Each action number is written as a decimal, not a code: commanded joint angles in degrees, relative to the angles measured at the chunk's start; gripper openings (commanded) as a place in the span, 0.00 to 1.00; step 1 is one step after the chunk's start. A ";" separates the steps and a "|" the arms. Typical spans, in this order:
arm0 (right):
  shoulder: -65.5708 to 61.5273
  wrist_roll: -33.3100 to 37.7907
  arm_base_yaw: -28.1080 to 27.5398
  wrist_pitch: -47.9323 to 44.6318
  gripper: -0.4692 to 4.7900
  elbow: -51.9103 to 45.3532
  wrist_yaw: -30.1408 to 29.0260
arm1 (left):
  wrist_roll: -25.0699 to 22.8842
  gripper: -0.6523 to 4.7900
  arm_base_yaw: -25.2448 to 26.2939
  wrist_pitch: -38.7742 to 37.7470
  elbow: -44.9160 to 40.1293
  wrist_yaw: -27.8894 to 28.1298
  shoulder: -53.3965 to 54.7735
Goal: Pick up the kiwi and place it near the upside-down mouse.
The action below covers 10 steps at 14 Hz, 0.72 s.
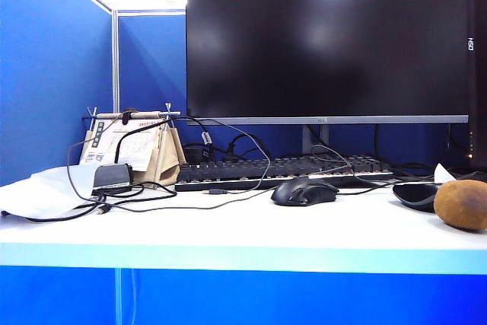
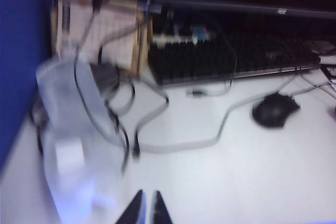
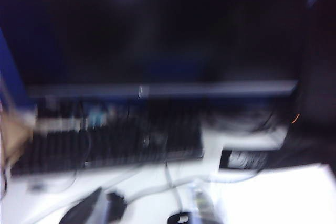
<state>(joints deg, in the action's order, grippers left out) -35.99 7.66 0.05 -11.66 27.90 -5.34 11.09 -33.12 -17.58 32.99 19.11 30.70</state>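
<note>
Brown kiwi sits on the bench just beside the upside-down mouse, possibly touching; the kiwi is cut off by the edge of the exterior view. Neither tool shows in that view, so both look well clear of the fruit.

Left tool: tips together with only a thin slit between them, nothing clamped. It hangs over bare bench. Cables and a white plastic bag lie just ahead of it, the keyboard is further ahead, and the dome-up mouse is ahead and off to one side. No kiwi shows in that camera.

Right tool: the wrist view is too smeared. Dark shapes sit at the near edge, but it is not possible to tell whether the fingers are apart or together, or whether they carry anything. The keyboard is ahead of it.

Judgement: placement looks done, so the step in hand is backing off.

- The kiwi is egg-shaped and can roll, so nothing should brush it or the mouse bowl next to it.
- The right tool should come away upward first, then back, with no sideways sweep over the fruit.
- The left tool should stay above the cable loops, because a snagged lead could drag the dome-up mouse.
- The heavy blur suggests fast motion, so slowing down near the bench makes sense.
</note>
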 commanded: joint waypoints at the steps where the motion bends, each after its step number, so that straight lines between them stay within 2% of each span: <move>1: 13.84 -0.15 0.11 1.75 0.46 -8.74 1.62 | 2.91 0.17 0.00 1.62 -8.09 0.37 -2.62; 2: 19.28 -0.13 0.13 4.17 0.46 -11.98 1.57 | 3.43 0.17 -0.02 4.28 -11.21 0.35 -2.86; 3: 25.68 -0.09 0.13 8.74 0.46 -14.75 1.33 | 6.05 0.17 -0.02 6.93 -14.14 0.39 -2.99; 4: 36.15 -0.04 0.13 18.29 0.46 -17.75 1.99 | 8.39 0.17 -0.02 13.62 -18.84 3.04 -2.97; 7: 34.99 4.90 0.17 23.39 0.46 -18.73 1.09 | 5.25 0.17 0.07 15.87 -24.15 8.68 -2.54; 10: 35.82 4.94 0.15 26.49 0.46 -21.33 1.70 | 5.62 0.17 0.00 16.00 -28.02 9.18 -2.62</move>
<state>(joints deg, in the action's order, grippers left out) -0.23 12.45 0.23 14.44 7.18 -3.77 16.75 -33.12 -2.52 5.37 28.05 28.14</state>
